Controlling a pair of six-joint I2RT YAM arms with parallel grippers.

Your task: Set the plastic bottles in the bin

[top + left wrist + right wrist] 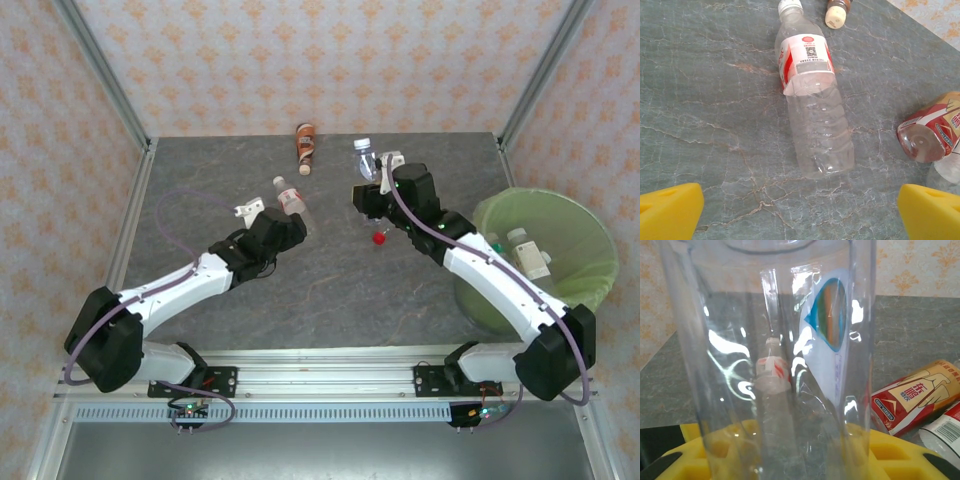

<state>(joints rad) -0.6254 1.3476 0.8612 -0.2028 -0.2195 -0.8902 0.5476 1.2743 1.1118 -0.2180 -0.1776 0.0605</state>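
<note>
Two plastic bottles [527, 252] lie inside the bin [592, 240]. Right gripper [372, 172], left of the bin, is clenched on a clear bottle [775, 355]. Left gripper [800, 210], farther left, is spread open over a white-capped bottle [812, 110]; brown bottle [305, 145] not yet binned.

Orange-patterned walls [300, 60], grey, seemingly marble tabletop [330, 290]

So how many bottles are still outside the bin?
5: brown bottle by the far wall; clear bottle before the left gripper; held bottle in the right gripper; red-labelled bottle and white-labelled bottle beside it. Others may hide under the right arm.
</note>
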